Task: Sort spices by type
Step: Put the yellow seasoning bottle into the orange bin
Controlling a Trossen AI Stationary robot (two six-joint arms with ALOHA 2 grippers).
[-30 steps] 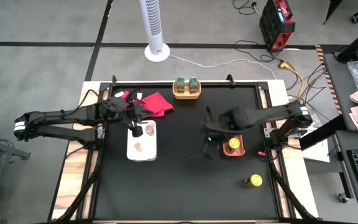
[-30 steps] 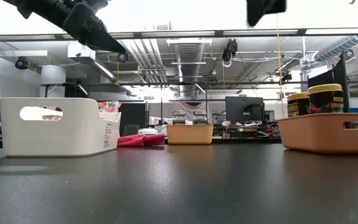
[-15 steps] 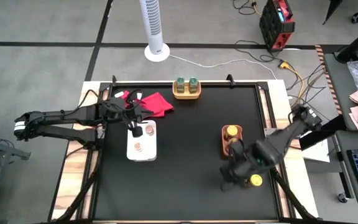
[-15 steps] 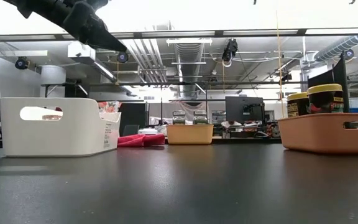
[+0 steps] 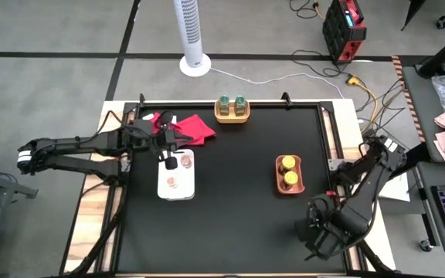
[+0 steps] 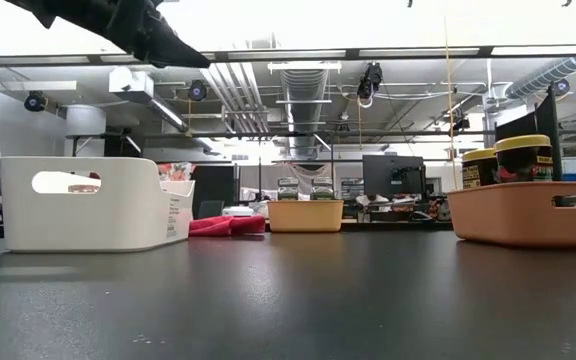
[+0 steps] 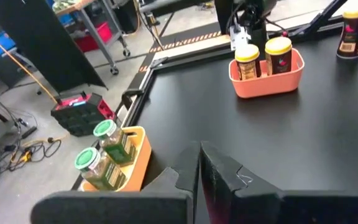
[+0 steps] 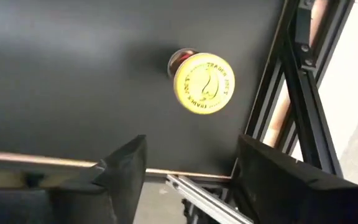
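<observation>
Two yellow-lidded jars (image 5: 288, 171) stand in the orange tray (image 5: 277, 188). A third yellow jar (image 8: 204, 82) stands alone on the black table near its near right corner; in the high view my right arm hides it. My right gripper (image 8: 191, 152) hangs above that jar, open, with the jar ahead of its fingers. Two green-lidded jars (image 5: 232, 103) stand in the yellow tray (image 5: 232, 117). Two pinkish-brown jars (image 5: 179, 171) stand in the white tray (image 5: 163, 189). My left gripper (image 7: 199, 177) is shut and empty, above the white tray's far left corner.
A red cloth (image 5: 195, 127) lies at the table's far left, beside the white tray. The table's metal frame rail (image 8: 291, 93) runs close by the lone yellow jar. The black tabletop (image 5: 230, 208) is bare between the trays.
My right gripper has swung from over the orange tray toward the table's near right corner and now hangs over the lone yellow jar. Both jars in the orange tray now show. My left gripper has risen a little.
</observation>
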